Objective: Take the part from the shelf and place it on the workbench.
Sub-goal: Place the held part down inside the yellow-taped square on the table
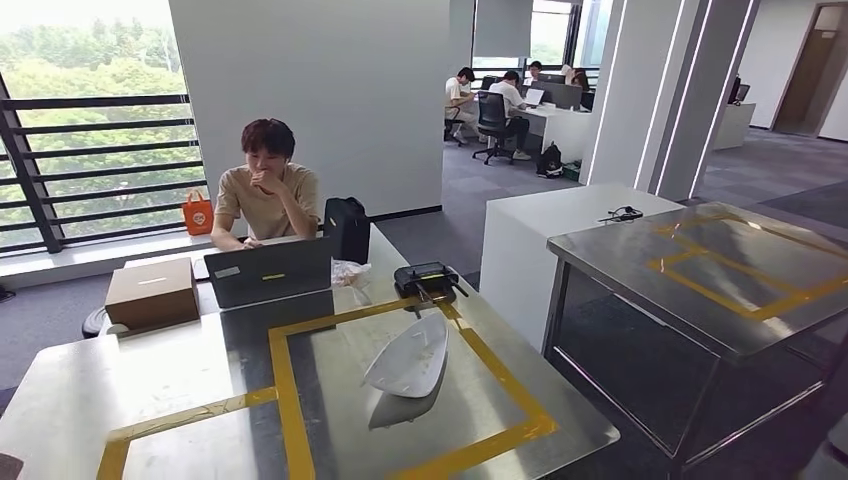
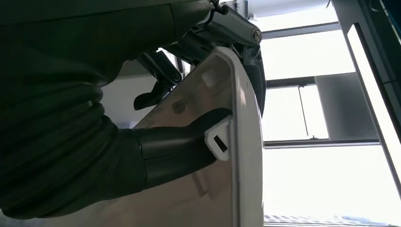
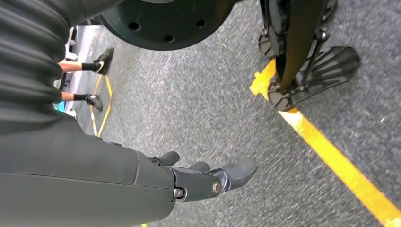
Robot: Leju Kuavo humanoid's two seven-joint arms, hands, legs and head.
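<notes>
A white curved shell part (image 1: 410, 360) lies on the steel workbench (image 1: 150, 390), inside the yellow tape square (image 1: 285, 400). In the left wrist view my left hand (image 2: 94, 142) grips a pale part with a white rim (image 2: 246, 118). Its thumb (image 2: 184, 144) presses across the part's face and the dark fingers (image 2: 156, 71) curl behind its far edge. This is not the same part as the one on the bench. My right hand (image 3: 203, 177) hangs over the grey floor, fingers stretched out with nothing in them.
A person (image 1: 266, 195) sits behind a laptop (image 1: 268, 272) at the workbench's far side, beside a cardboard box (image 1: 152, 292) and a black device (image 1: 426, 280). A second steel table (image 1: 700, 270) and a white counter (image 1: 560, 235) stand to the right. Yellow floor tape (image 3: 340, 170) runs under my right hand.
</notes>
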